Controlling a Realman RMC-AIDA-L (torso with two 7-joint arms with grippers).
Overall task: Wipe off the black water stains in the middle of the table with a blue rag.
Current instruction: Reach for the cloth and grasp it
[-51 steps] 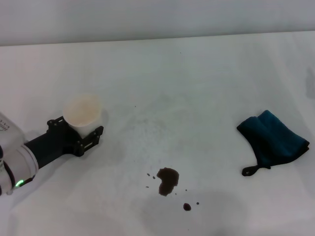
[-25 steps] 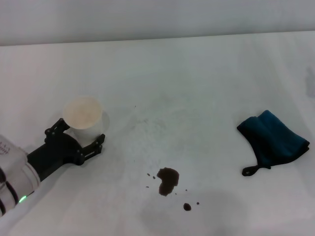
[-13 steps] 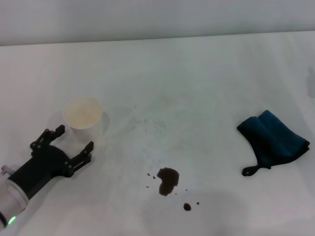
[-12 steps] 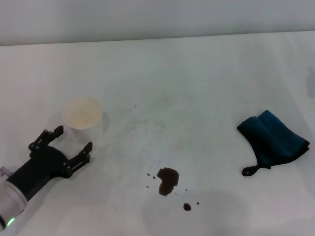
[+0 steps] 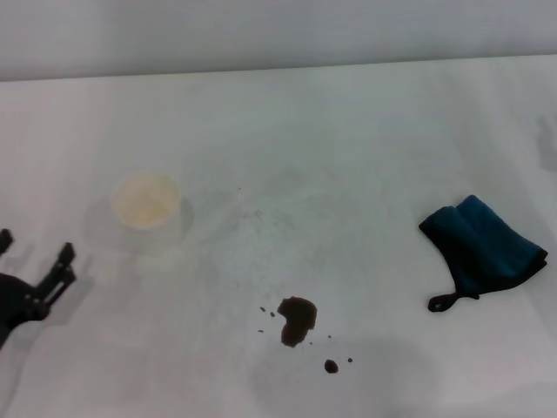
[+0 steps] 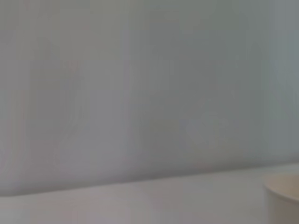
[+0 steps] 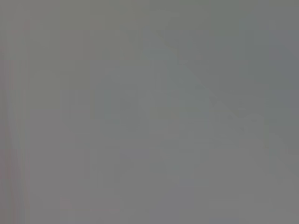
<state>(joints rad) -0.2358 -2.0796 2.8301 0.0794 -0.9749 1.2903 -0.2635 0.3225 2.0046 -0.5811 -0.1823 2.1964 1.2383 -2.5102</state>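
Black water stains [image 5: 297, 319]: nearest the robot, near the table's middle; one dark blotch with small droplets scattered around it, nothing touching it.
Left gripper [image 5: 33, 273]: at the left edge of the table [image 5: 348, 157], fingers spread wide, holding nothing, well apart from the cup.
Blue rag [image 5: 484, 247]: folded, lying flat on the right side, black loop at its near corner, well apart from the stains.
Cup [image 5: 145, 209]: pale, upright, left of centre, farther back than the stains.
Right gripper: not visible.
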